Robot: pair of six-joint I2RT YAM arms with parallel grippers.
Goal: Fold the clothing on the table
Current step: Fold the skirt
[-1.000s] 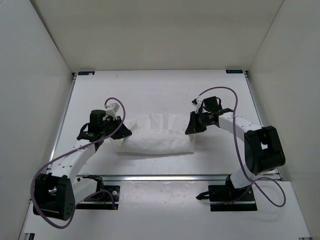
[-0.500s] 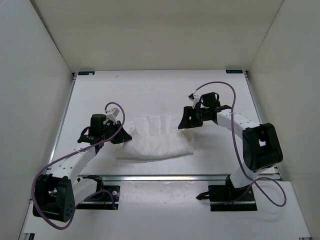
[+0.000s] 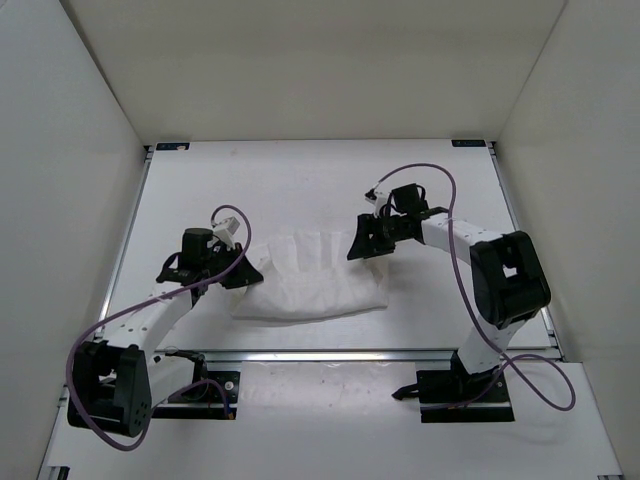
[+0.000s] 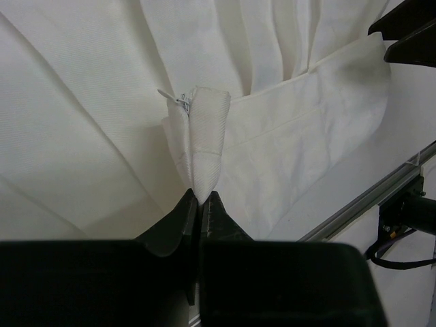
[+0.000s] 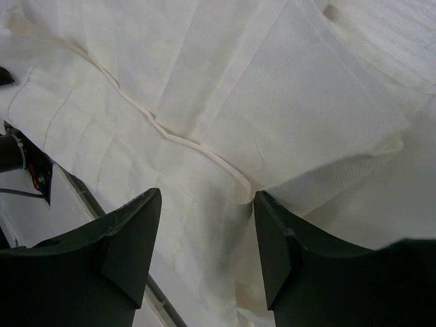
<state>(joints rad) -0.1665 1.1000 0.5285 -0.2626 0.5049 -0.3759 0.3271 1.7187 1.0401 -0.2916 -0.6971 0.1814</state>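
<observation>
The white pleated clothing [image 3: 315, 277] lies bunched in a folded heap on the table [image 3: 300, 180], between the two arms. My left gripper [image 3: 244, 272] sits at the heap's left end, shut on a pinched corner of the clothing [image 4: 203, 143], which stands up from between its fingers. My right gripper [image 3: 360, 247] hovers at the heap's upper right end with its jaws open over the fabric [image 5: 225, 136]; a raised fold sits between the fingertips [image 5: 139, 225], just beside the right one.
White walls enclose the table on three sides. A metal rail [image 3: 350, 354] runs along the near edge, seen also in the left wrist view as a rail [image 4: 368, 201]. Purple cables loop off both arms.
My right gripper has opened and let go of the clothing, then moved left and toward the far side. The heap's right end dropped and the fabric bunched leftward. The left gripper shifted slightly.
</observation>
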